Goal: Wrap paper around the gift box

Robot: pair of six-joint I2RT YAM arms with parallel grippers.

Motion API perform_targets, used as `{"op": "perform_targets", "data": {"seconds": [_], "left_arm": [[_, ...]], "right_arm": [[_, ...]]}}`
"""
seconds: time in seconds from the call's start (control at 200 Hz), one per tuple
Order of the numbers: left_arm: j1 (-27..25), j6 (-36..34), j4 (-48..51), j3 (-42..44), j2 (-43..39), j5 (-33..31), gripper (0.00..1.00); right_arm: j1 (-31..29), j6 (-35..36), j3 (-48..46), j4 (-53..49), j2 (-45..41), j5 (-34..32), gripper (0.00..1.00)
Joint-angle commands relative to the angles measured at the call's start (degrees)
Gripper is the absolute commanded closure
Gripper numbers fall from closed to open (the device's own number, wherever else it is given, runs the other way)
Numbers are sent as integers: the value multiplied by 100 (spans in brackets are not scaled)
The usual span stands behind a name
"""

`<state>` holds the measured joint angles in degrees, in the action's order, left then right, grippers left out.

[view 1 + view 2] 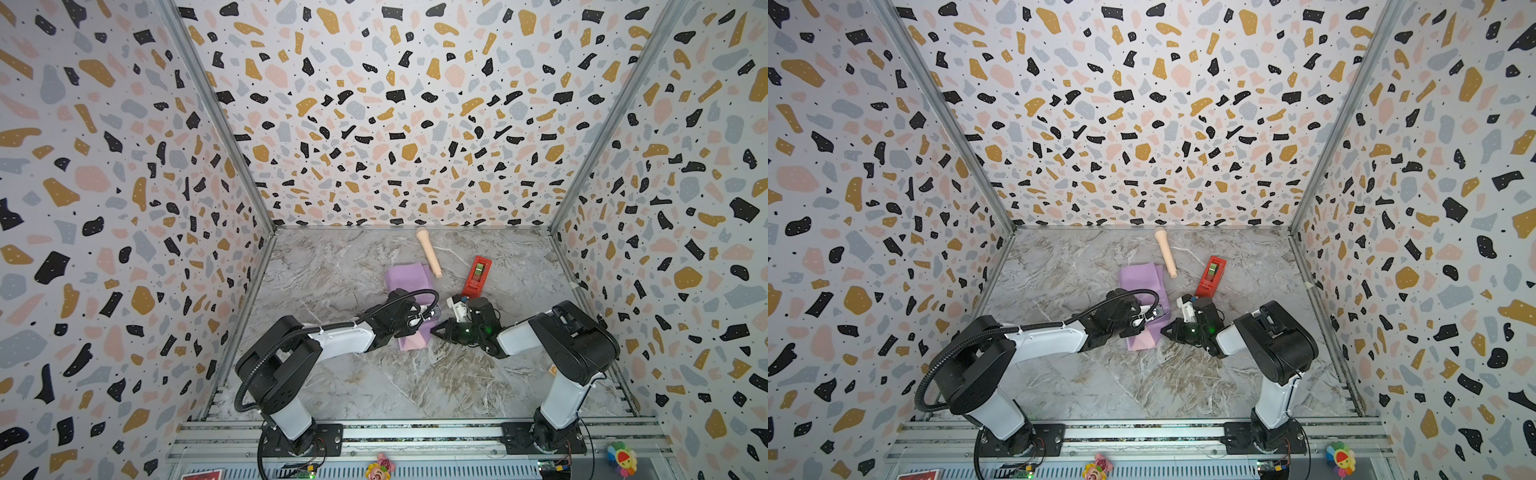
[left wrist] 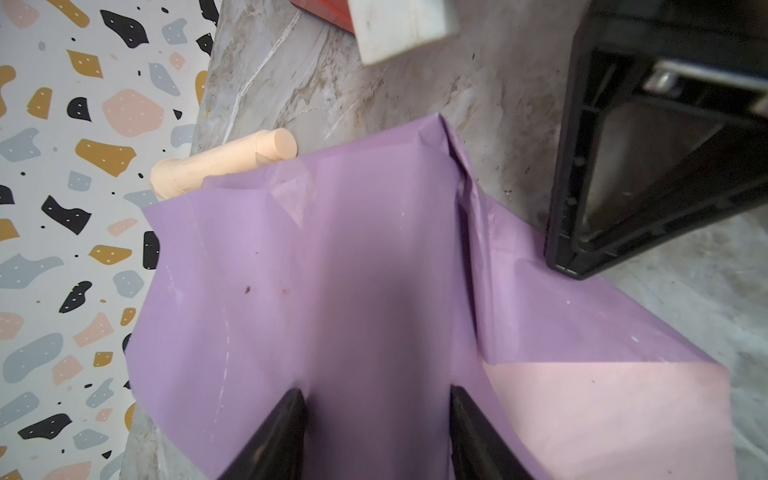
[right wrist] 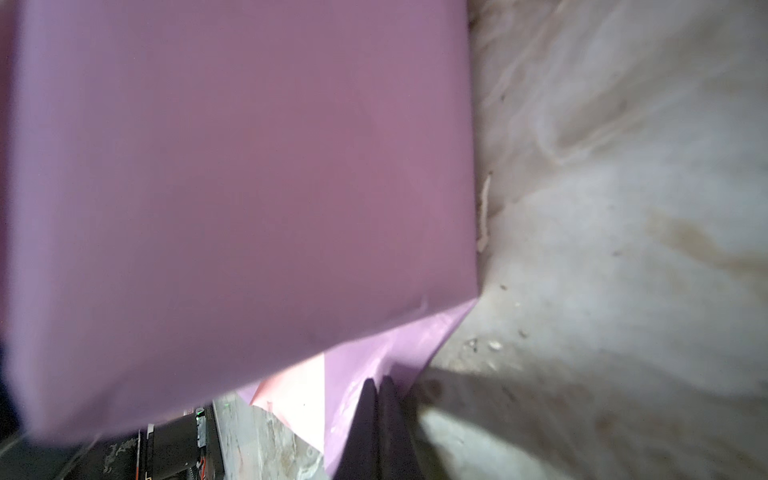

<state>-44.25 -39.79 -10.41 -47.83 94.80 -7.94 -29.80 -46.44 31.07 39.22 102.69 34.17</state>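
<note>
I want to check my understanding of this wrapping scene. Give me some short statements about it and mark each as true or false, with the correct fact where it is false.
1. The red tape dispenser is on the table, to the right of the paper in both top views. True.
2. The right gripper is wide open. False: its jaws are closed, with the tips at the paper's edge.
3. The left gripper holds the toy microphone. False: the microphone lies on the table beyond the paper, and no gripper touches it.
4. The paper shows its lilac face on top and its pink face on one flap. True.
5. The left gripper's fingers stand apart over the paper. True.
</note>
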Motion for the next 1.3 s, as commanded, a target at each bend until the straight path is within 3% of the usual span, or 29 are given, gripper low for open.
{"op": "perform_targets", "data": {"seconds": [0.0, 0.26, 0.931, 1.291], "left_arm": [[60, 79, 474, -15, 199, 30, 47], [63, 83, 473, -7, 183, 30, 47], [61, 101, 453, 2, 157, 21, 47], [59, 111, 463, -21, 161, 28, 47]], "right_arm": [[-96, 12, -111, -418, -76, -113, 100], [-343, -106, -191, -896, -92, -357, 100], [-856, -664, -705, -817, -333, -673, 100], [-940, -885, -733, -329, -502, -254, 100]]}}
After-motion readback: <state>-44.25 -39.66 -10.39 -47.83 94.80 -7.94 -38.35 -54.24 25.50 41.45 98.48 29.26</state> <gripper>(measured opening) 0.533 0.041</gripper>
